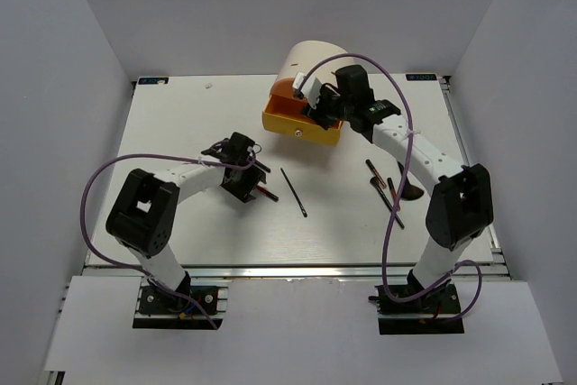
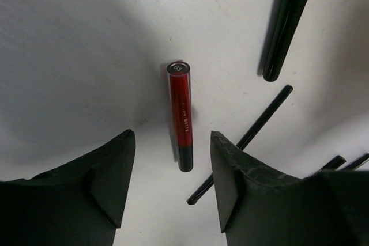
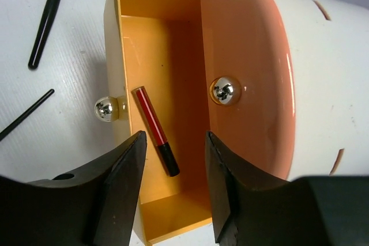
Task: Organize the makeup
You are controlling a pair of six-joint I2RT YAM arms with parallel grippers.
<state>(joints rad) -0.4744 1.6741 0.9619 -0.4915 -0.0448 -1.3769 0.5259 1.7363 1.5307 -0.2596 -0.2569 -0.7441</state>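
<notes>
My left gripper (image 2: pixel 173 171) is open and empty, low over the table, also seen from above (image 1: pixel 251 187). A short red-and-black stick (image 2: pixel 181 113) lies on the table just ahead of its fingertips, in line with the gap. My right gripper (image 3: pixel 173 182) is open and empty above the pulled-out yellow drawer (image 3: pixel 179 50), also seen from above (image 1: pixel 317 114). A second red-and-black stick (image 3: pixel 155 131) lies inside that drawer. A slim black stick (image 1: pixel 293 192) lies mid-table. Black brushes (image 1: pixel 379 176) lie at the right. No sponges are in view.
The cream cylindrical case (image 1: pixel 315 59) stands at the back centre, its orange front (image 3: pixel 248 67) beside the open drawer (image 1: pixel 302 123). A thin black stick (image 2: pixel 242 139) and a thicker black handle (image 2: pixel 288 21) lie right of the left gripper. White walls surround the table.
</notes>
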